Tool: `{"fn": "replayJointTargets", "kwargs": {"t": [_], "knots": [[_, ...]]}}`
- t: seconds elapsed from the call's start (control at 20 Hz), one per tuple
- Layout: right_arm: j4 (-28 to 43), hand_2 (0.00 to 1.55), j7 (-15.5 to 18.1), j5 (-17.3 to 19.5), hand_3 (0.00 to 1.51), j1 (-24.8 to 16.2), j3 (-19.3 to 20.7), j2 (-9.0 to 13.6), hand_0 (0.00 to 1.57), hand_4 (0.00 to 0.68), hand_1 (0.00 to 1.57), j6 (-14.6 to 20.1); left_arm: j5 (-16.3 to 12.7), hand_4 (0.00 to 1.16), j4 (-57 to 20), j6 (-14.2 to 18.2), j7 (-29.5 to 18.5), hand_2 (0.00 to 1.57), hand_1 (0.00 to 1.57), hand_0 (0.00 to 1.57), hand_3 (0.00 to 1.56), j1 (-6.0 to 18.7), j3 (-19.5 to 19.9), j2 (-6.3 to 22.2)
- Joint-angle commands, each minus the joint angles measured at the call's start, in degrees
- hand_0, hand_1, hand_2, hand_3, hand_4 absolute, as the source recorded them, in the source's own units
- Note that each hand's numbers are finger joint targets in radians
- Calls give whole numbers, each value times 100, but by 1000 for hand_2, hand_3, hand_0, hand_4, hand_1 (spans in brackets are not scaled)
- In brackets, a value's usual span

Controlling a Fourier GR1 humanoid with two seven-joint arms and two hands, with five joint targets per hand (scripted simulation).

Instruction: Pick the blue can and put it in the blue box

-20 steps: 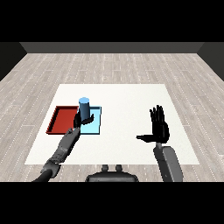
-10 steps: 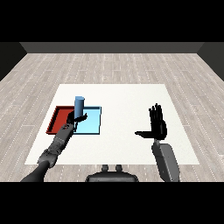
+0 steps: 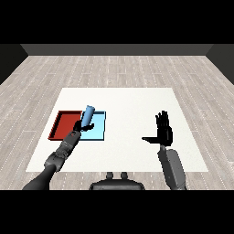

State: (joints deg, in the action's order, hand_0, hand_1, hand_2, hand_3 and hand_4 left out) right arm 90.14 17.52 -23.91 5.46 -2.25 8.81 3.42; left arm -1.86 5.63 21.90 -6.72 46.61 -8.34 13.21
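While the left hand is reaching over the trays, its fingers are partly covered by the blue can, so it is hard to make out each of them; they seem to be curling around the lower part of the can, which is tilting, its top leaning toward the right and away from the robot; the bottom of the can is hiding behind the hand, and I cannot tell if it is touching the tray under it. The can is sitting above the left part of the light blue tray, close to the border with the red tray; the two trays are lying side by side, touching, both flat and rectangular with low walls; the near left corner of the blue one is being covered by the grey forearm. The can is looking like a smooth cylinder with a paler top face. The right hand is standing upright, well apart from the trays, its fingers straight and pointing up, thumb stretching to the left, holding nothing. The white table is looking plain and matte; the floor around it is showing grey wooden planks.
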Motion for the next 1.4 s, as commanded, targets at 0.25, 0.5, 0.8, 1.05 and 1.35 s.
{"fn": "replayJointTargets", "kwargs": {"t": [0.25,0.5,0.8,1.05,1.35], "knots": [[-12,0,-121,-24,0,246,140,96,0,0,0,-37,250,651,-520,-321,324,878,861,861,478,-184,-145,-265],[38,0,-30,60,0,75,-98,-178,0,0,0,-22,189,0,-466,224,399,0,0,0,0,-45,16,-206],[191,0,-4,-172,0,-38,142,-2,0,0,0,-274,-399,0,534,1626,-1067,0,0,0,0,-483,707,-63],[127,0,-141,-254,0,140,252,70,0,0,0,-281,-628,0,1671,1267,-2384,0,0,0,0,-393,934,-332],[219,0,-204,64,0,-78,-15,125,0,0,0,-255,-885,0,3283,4,-3596,0,0,0,0,-1267,753,-589]]}}
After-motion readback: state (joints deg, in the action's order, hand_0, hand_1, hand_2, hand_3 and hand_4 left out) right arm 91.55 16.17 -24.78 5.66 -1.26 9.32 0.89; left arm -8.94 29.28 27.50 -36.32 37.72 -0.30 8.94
